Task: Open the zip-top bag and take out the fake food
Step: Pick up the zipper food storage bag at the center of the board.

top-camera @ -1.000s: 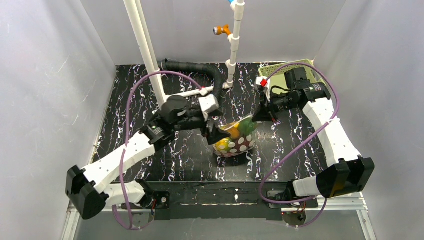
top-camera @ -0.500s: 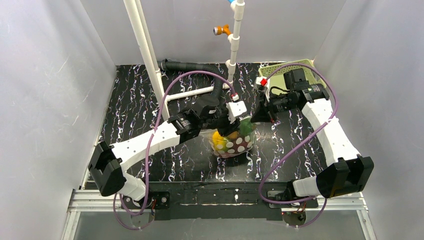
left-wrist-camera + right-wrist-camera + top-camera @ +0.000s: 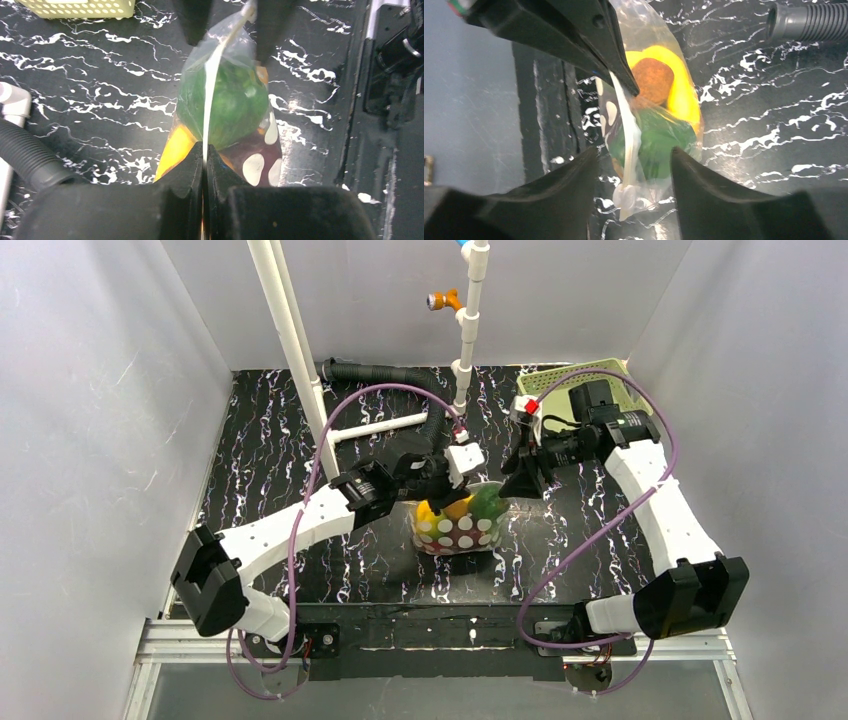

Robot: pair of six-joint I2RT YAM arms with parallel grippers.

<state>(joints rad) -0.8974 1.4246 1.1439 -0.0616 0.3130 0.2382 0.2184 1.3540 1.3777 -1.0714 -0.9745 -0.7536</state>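
Note:
The zip-top bag (image 3: pixel 458 528) lies at the middle of the black marbled table, clear with pale dots. Through it I see fake food: a green ball (image 3: pixel 225 100), a yellow piece (image 3: pixel 681 97), an orange-brown piece (image 3: pixel 653 75) and something dark red (image 3: pixel 250 150). My left gripper (image 3: pixel 205 146) is shut on the bag's white zip strip (image 3: pixel 212 75) at its near end. My right gripper (image 3: pixel 634 150) is open. Its fingers (image 3: pixel 569 195) stand either side of the strip's other end, where the white slider (image 3: pixel 626 195) sits, apart from it.
A pale green basket (image 3: pixel 560 372) stands at the back right, partly under the right arm. White pipes (image 3: pixel 295 350), a black corrugated hose (image 3: pixel 400 375) and an orange valve (image 3: pixel 440 300) stand along the back. Grey walls close in both sides.
My left gripper swung in from the left and shut on the zip strip. My right gripper let go of the bag's other end and opened. The bag sank a little.

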